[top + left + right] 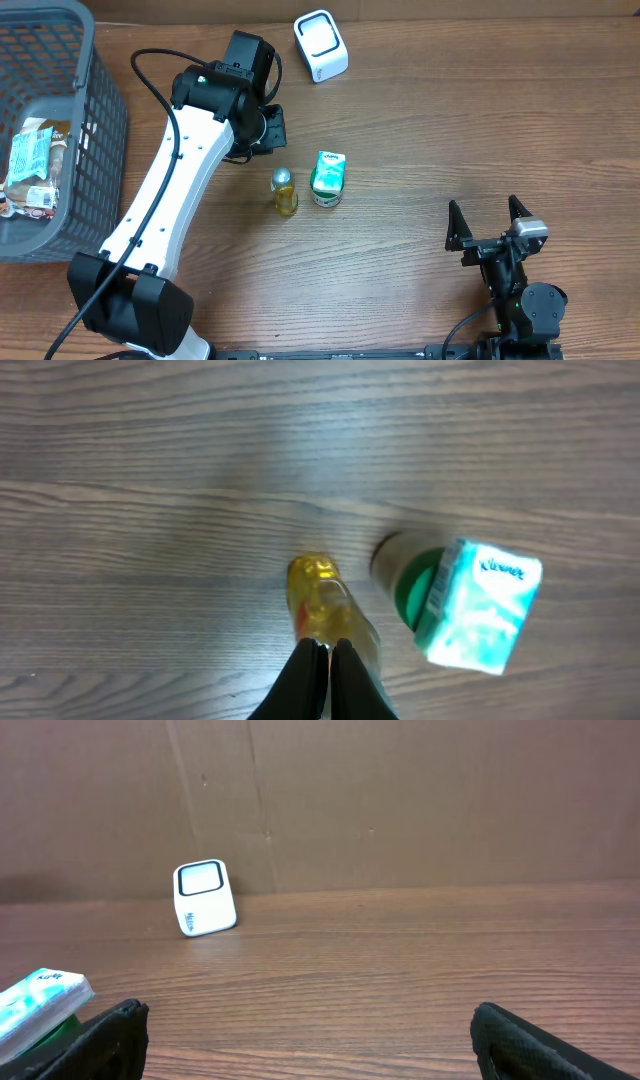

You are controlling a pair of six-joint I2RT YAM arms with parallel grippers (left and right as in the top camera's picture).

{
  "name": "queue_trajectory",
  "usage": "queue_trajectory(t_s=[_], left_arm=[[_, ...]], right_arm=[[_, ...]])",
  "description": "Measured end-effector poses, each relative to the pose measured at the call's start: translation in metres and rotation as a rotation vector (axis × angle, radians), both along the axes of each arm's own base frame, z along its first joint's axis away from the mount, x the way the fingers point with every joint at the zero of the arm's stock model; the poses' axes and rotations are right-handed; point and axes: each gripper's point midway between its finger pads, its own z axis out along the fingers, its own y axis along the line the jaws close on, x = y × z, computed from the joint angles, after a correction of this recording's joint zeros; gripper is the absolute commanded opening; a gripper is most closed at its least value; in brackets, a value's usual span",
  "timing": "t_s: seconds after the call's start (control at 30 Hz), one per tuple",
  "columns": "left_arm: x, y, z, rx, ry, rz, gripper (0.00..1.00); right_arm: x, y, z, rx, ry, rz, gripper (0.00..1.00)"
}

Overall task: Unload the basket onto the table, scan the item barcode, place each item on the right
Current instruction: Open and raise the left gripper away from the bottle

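Picking looks like your step: the left end effector (321, 650) sits clenched, empty, beside the yellow bottle (284, 192). Open it, grasp the bottle, and carry it toward the scanner (320, 45) at 1 o'clock.

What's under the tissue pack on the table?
A round green-topped container peeks out beneath the tissue pack; the pack covers most of it, so what it is is unclear.
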Motion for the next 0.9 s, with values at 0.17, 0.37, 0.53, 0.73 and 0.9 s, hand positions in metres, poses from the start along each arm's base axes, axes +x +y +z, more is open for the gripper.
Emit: queue_trajectory(t_s=[0.17,0.37,0.53,0.73,0.9], left_arm=[[-0.004,-0.010,0.001,-0.046,0.011,-0.076,0.04],[-0.005,-0.012,0.003,-0.124,0.028,-0.108,0.04],[-0.005,-0.010,0.005,-0.181,0.041,-0.102,0.04],[-0.006,-0.018,0.015,-0.335,0.068,-0.101,0.04],[-0.009,-0.034,0.045,-0.631,0.077,-0.160,0.04]], right_arm=[[0.000,0.000,0.000,0.000,0.000,0.000,1.00],[0.000,0.000,0.000,-0.001,0.000,0.000,1.00],[0.000,0.000,0.000,0.000,0.000,0.000,1.00],[0.000,0.000,0.000,0.000,0.000,0.000,1.00],[0.000,0.000,0.000,0.000,0.000,0.000,1.00]])
